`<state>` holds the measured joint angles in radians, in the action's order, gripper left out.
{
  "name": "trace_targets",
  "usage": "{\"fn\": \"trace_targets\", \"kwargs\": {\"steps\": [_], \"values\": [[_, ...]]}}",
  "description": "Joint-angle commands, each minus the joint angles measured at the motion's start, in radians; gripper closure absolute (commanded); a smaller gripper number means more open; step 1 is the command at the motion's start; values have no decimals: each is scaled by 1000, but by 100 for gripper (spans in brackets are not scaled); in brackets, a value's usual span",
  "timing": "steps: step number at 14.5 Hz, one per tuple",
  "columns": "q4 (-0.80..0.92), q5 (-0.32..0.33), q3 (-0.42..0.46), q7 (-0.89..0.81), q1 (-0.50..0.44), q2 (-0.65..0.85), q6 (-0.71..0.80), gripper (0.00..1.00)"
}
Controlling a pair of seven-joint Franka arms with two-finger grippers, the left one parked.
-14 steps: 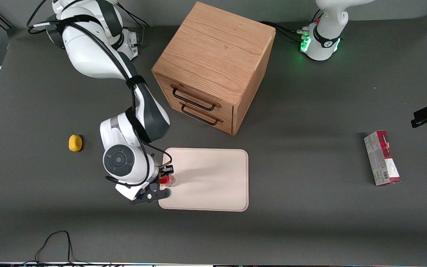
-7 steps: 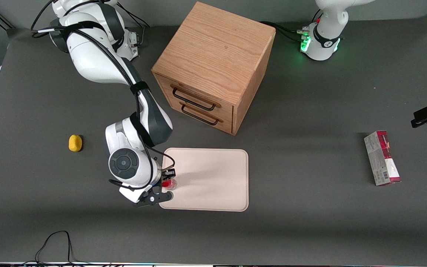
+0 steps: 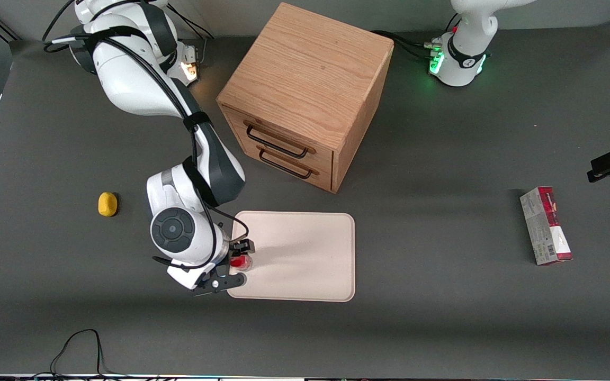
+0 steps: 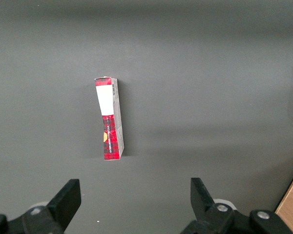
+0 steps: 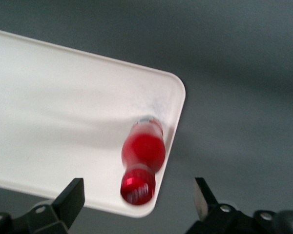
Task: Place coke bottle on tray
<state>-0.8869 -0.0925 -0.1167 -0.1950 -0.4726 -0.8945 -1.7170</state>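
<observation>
The coke bottle (image 3: 240, 261), small and red with a red cap, stands upright on the cream-white tray (image 3: 305, 254), close to the tray's corner at the working arm's end and nearer the front camera. My right gripper (image 3: 238, 263) hovers right above it, open, with one finger on each side of the bottle and not touching it. In the right wrist view the bottle (image 5: 142, 155) stands on the tray (image 5: 63, 97) near its rounded corner, with the gripper (image 5: 138, 195) over its cap and the fingers wide apart.
A wooden drawer cabinet (image 3: 305, 95) stands farther from the front camera than the tray. A yellow lemon-like object (image 3: 107, 204) lies toward the working arm's end. A red-and-grey carton box (image 3: 546, 225) lies toward the parked arm's end; it also shows in the left wrist view (image 4: 110, 119).
The right arm's wrist shifted slightly toward the tray and then a little back. The bottle stays at the same spot on the tray.
</observation>
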Motion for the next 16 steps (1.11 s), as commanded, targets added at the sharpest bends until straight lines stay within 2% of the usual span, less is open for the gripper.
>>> {"fn": "trace_targets", "kwargs": {"steps": [1, 6, 9, 12, 16], "values": [[-7, 17, -1, -29, -6, 106, 112, 0], [-27, 26, -6, -27, -6, 277, 353, 0], [-142, 100, -6, -38, -9, 432, 422, 0], [-320, 105, -6, -37, 8, 606, 404, 0], [-614, 88, 35, -34, 155, 851, 259, 0]]}}
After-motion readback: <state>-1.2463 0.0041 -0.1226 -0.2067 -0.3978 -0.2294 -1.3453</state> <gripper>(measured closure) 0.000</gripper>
